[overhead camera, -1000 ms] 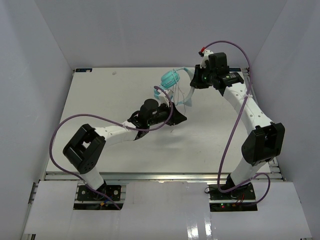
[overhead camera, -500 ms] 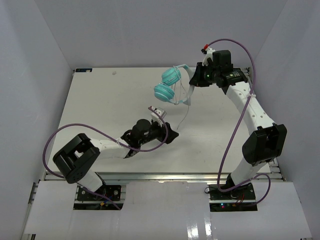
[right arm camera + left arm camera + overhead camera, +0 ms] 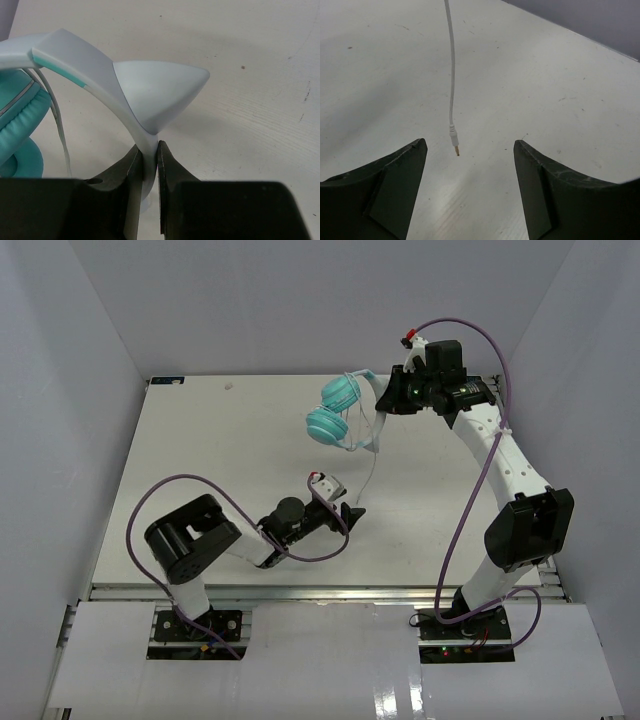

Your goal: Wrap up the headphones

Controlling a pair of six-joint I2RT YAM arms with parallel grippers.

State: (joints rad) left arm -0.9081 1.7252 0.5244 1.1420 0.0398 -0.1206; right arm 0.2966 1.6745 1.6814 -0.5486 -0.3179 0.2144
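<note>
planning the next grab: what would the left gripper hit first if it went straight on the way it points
The left gripper would most likely meet the cord's plug, hanging between its open fingers; beyond it, only the table. How far ahead the plug hangs is unclear.

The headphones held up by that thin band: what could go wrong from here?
The right gripper pinches only a narrow part of the headband, so the headphones might twist or slip out. The plug on the cord is loose ahead of the open left gripper; it could swing aside before that gripper closes.
</note>
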